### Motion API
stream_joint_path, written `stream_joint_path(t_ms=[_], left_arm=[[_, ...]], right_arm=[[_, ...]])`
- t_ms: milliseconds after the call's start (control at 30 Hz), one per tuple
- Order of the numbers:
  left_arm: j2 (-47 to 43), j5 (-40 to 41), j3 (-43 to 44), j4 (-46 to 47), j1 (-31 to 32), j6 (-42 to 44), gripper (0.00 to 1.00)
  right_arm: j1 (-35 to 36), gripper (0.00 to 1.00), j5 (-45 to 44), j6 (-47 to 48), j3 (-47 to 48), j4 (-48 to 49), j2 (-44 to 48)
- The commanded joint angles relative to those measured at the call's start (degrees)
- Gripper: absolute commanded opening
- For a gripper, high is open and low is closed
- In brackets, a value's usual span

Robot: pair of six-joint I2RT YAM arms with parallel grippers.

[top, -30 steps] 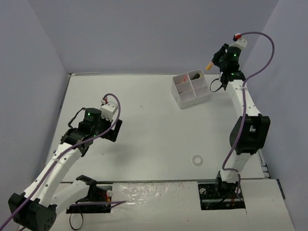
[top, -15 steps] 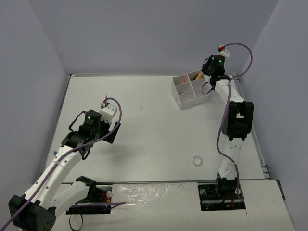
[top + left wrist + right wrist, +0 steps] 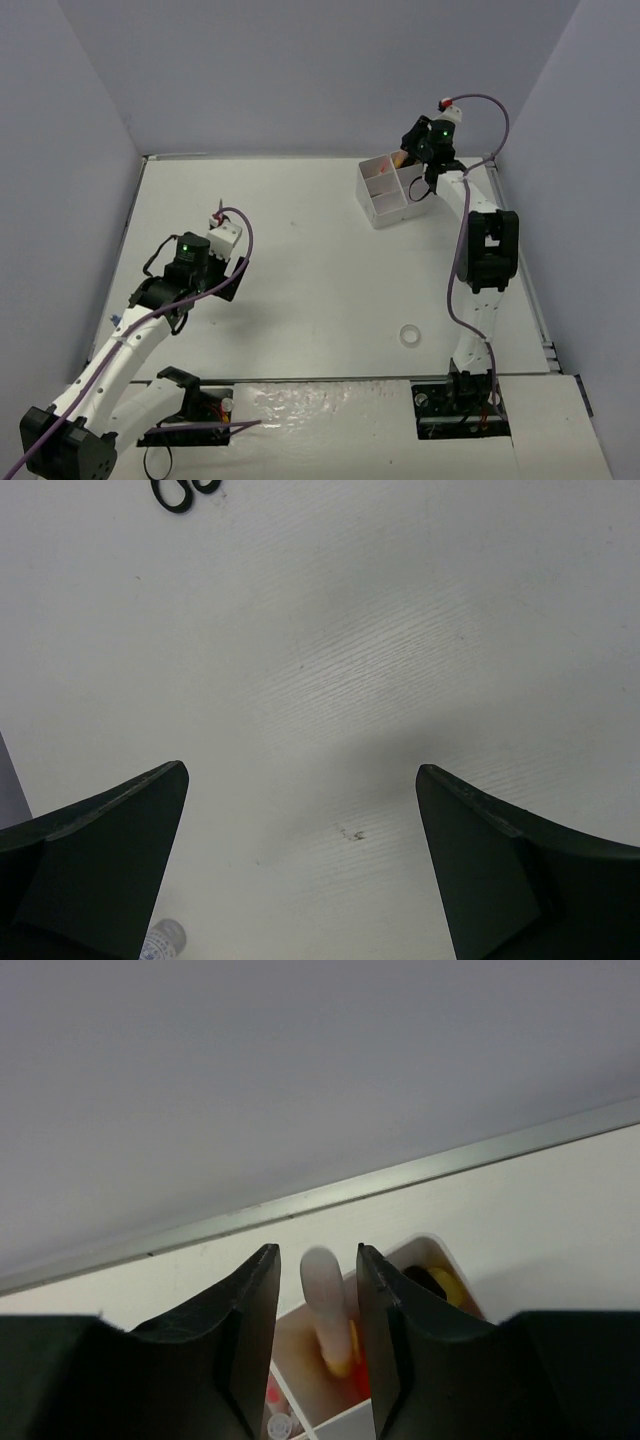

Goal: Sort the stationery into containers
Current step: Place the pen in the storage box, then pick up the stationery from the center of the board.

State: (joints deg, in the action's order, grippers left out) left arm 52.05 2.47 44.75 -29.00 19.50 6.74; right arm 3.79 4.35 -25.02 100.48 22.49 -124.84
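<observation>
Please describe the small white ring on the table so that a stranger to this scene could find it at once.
Seen from above, find the white table and the right arm rising from its near edge. Just left of that arm lies the tape ring: a small white circle with a hole, alone, far from the organiser box.

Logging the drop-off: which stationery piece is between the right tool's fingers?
The peach highlighter, upright between the fingers of the right tool over the organiser box; the yellow piece lies inside the box, the tape ring out on the table.
</observation>
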Motion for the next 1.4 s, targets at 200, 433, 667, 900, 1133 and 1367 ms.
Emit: stream_joint_path(t_ms=[200,433,667,900,1133,1367], left_arm=[[-1.26,0.05,2.34,2.39,-0.3,2.02,0.97],[-0.18,2.0,10.36,-7.68,-1.8,6.06,0.97],[4.84,8.0,20.73,-27.69,-2.01,13.65,0.97],[0.32,7.24,19.21,-29.25,-3.07,14.36,0.97],[-1.93,7.66,14.84,-24.28,-3.16,14.85,0.97],[-2.46,6.99,10.02,-15.88,-3.16,13.19,0.97]], right_arm=[[0.39,0.67,-1.66,5.05,-1.98,-1.74,12.46],[1.2,0.83,-0.77,7.17,-8.14,-14.82,27.15],[1.69,1.0,8.09,8.14,-18.44,-20.74,38.61],[-1.51,1.0,22.29,2.8,-27.23,-24.16,43.83],[0.45,1.0,12.34,0.32,-32.26,-34.0,48.07],[3.43,1.0,7.31,-3.6,-37.62,-48.37,53.44]])
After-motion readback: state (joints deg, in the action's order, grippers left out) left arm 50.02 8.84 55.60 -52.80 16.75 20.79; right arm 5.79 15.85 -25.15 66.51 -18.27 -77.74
